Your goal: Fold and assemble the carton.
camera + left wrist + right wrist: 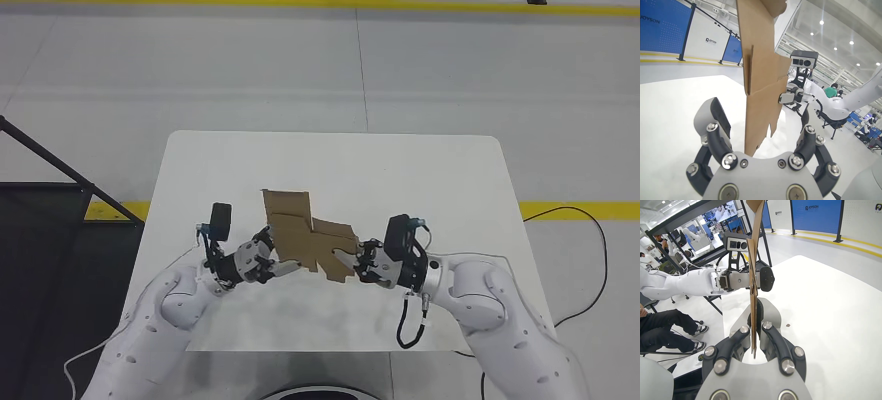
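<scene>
Carton [303, 236]: one flat blank, was held over one table [400, 170].
Right gripper [754, 310]: jaws were clamped on carton edge.
Left gripper [762, 113]: jaws stood apart around it.

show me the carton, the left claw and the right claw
carton [296, 230], top view, on its brown panel
left claw [763, 117], left wrist view, midway between its spread fingertips
right claw [754, 311], right wrist view, midway between its clamped fingertips
</scene>
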Controlling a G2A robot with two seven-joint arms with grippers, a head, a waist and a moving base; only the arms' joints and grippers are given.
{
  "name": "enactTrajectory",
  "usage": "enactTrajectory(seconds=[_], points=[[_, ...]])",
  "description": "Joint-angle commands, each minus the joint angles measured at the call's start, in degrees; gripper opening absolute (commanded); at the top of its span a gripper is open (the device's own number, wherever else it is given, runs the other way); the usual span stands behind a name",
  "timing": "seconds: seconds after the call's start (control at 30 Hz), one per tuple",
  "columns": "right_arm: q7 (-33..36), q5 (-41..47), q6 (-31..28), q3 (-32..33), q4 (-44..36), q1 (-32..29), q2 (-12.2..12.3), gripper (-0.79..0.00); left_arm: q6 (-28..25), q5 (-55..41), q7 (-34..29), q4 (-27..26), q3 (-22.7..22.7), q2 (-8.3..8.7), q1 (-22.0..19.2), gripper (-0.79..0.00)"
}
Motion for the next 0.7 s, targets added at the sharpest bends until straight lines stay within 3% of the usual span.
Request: enactTrajectory(seconds=[0.0, 0.1, 0.17, 0.27, 0.67], points=[[0.34, -0.03, 0.01, -0.16, -0.07, 0.18, -0.01, -0.785, 0.0, 0.86, 0.97, 0.25, 0.3, -0.07, -0.13, 0.0], [0.81, -0.03, 0.01, -0.42, -0.08, 0.5, -0.02, -0.785, 0.0, 1.8, 2.42, 0.46, 0.7, -0.14, -0.31, 0.0], [1.07, 0.04, 0.04, -0.63, 0.0, 0.68, -0.04, -0.742, 0.0, 2.35, 3.16, 0.54, 0.95, -0.15, -0.39, 0.0], [1.19, 0.05, 0.09, -0.82, 0.01, 0.91, -0.07, -0.785, 0.0, 3.13, 4.33, 0.39, 1.35, -0.16, -0.44, 0.0], [1.67, -0.35, 0.24, -1.7, 0.15, 1.49, -0.16, -0.785, 0.0, 5.18, 6.37, 1.45, 2.97, -0.02, -1.04, 0.0]])
